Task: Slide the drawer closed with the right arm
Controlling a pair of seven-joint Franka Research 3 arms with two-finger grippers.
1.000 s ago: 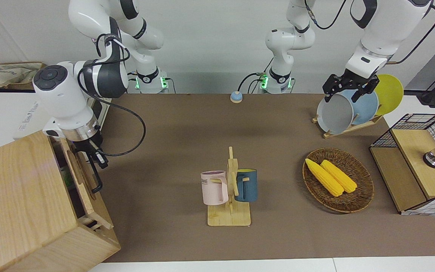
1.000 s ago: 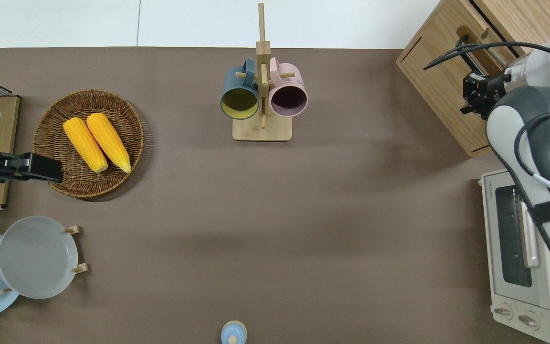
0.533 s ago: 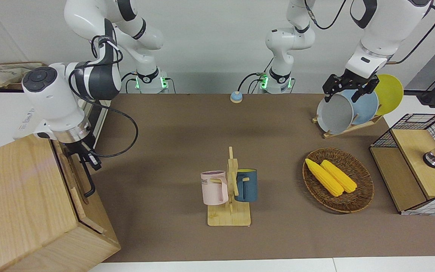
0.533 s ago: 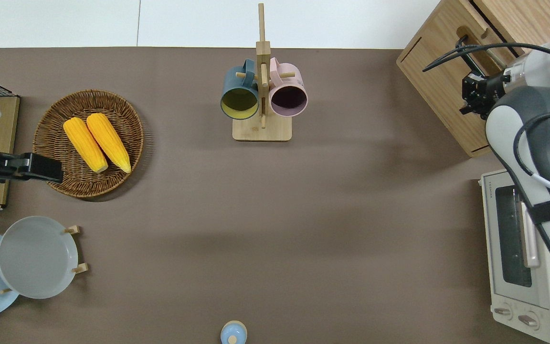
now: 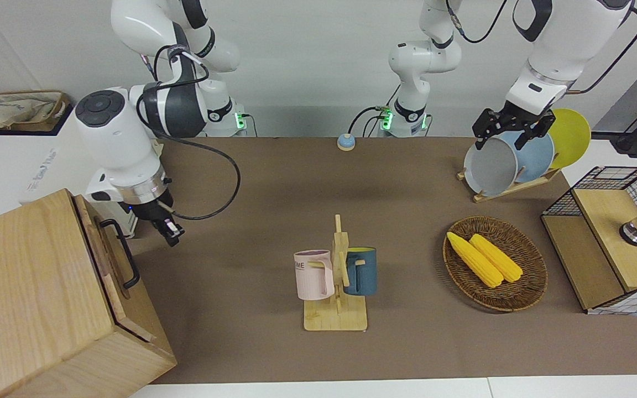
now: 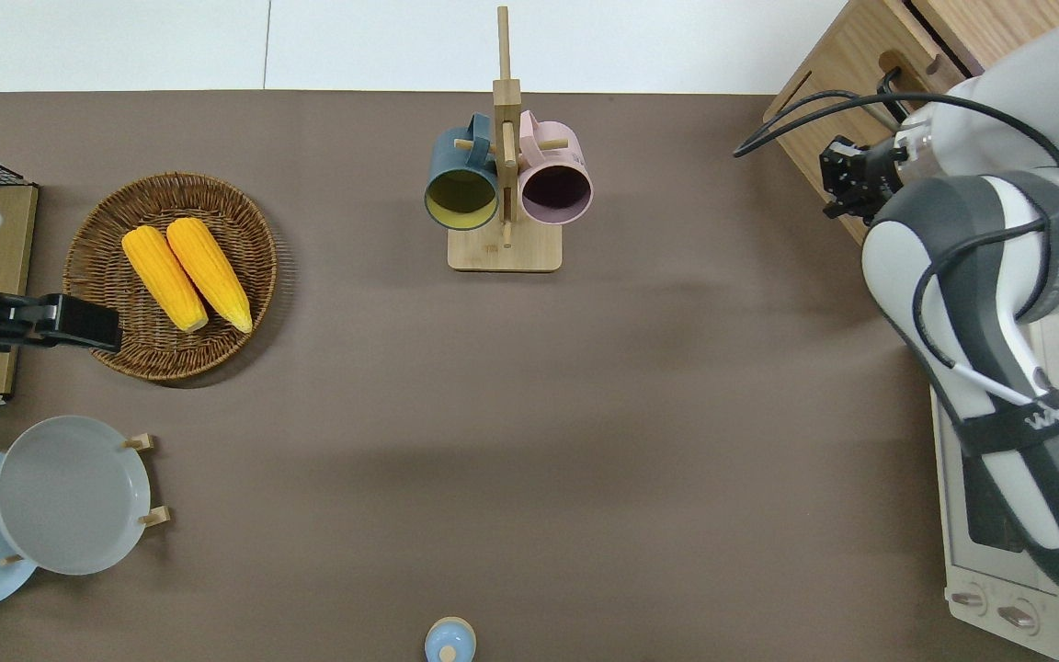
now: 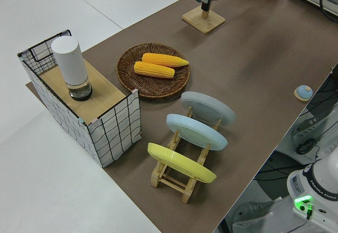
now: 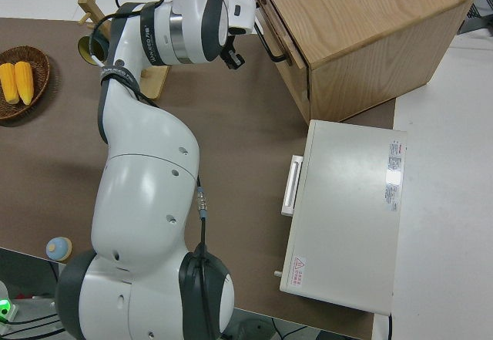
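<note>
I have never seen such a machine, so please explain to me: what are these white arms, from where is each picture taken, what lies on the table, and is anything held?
These are two robot arms at a brown table, each ending in a black tool. The four pictures show one moment: from across the table, from straight above, and from each end.

The right tool hangs free beside the wooden cabinet, apart from the drawer and its black handle. The drawer looks pushed in. It holds nothing. The left arm is parked.

On the table: two mugs on a wooden stand, a basket with two corn cobs, plates in a rack, a wire shelf, a white toaster oven and a small blue bell.
</note>
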